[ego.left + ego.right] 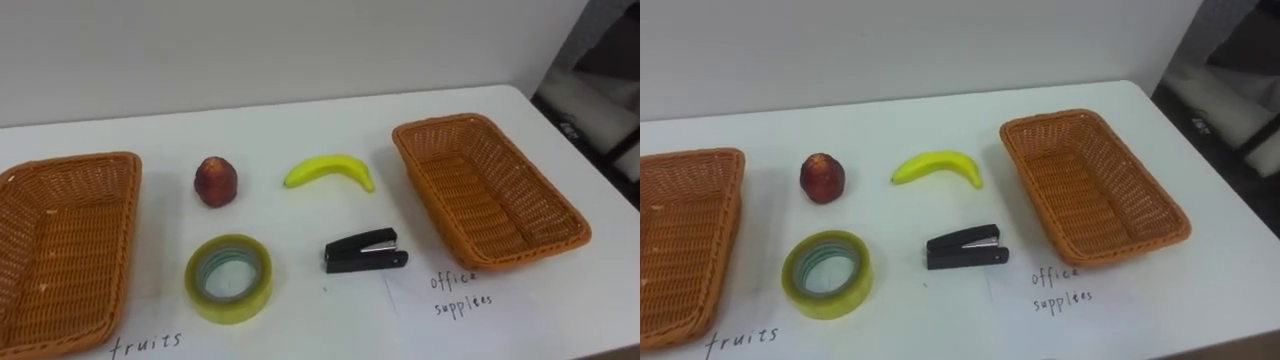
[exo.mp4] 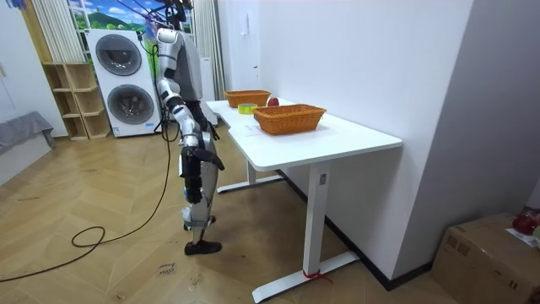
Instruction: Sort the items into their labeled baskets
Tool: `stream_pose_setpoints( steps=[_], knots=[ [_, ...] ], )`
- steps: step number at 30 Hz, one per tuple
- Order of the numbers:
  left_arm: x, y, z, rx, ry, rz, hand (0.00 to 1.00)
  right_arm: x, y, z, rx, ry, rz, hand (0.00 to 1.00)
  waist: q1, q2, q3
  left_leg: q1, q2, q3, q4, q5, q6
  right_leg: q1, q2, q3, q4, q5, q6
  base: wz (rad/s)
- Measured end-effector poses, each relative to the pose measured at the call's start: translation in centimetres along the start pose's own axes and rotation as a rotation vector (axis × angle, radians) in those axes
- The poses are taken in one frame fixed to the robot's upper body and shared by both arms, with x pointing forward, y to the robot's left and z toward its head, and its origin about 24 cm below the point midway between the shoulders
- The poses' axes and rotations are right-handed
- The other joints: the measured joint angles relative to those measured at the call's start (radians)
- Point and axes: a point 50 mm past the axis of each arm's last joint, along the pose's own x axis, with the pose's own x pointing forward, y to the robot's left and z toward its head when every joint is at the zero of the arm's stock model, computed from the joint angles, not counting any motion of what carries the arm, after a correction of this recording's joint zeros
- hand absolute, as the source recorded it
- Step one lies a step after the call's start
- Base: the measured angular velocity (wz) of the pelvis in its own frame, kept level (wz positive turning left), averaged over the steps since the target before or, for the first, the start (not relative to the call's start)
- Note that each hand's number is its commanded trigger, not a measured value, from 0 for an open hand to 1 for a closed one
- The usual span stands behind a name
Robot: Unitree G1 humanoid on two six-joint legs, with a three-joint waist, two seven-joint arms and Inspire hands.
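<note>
Labels: "fruits" [image 1: 146, 346] by left basket [image 1: 60, 240] | "office supplies" [image 1: 462, 292] by right basket [image 1: 490, 190]

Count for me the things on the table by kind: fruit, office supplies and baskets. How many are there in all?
Fruit: 2, the red fruit and the banana.
Office supplies: 2, the tape roll and the stapler.
Baskets: 2, the left basket and the right basket.
Total: 6.

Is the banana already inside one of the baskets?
No, the banana lies on the white table, between the left basket and the right basket.
</note>
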Motion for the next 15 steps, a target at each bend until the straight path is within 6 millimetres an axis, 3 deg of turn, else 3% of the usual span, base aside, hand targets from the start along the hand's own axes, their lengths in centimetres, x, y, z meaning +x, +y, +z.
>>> stream_pose_setpoints(
  steps=[15],
  knots=[
    [-0.1,0.2,-0.1,-0.019,-0.010,-0.001,0.00,-3.3,4.9,3.6,0.052,-0.209,0.107,0.00,0.005,-0.011,-0.0027,-0.014,0.000,0.012,0.000,0.002,0.001,-0.019,0.000,0.009,0.004,-0.001,0.000,-0.02]
  ],
)
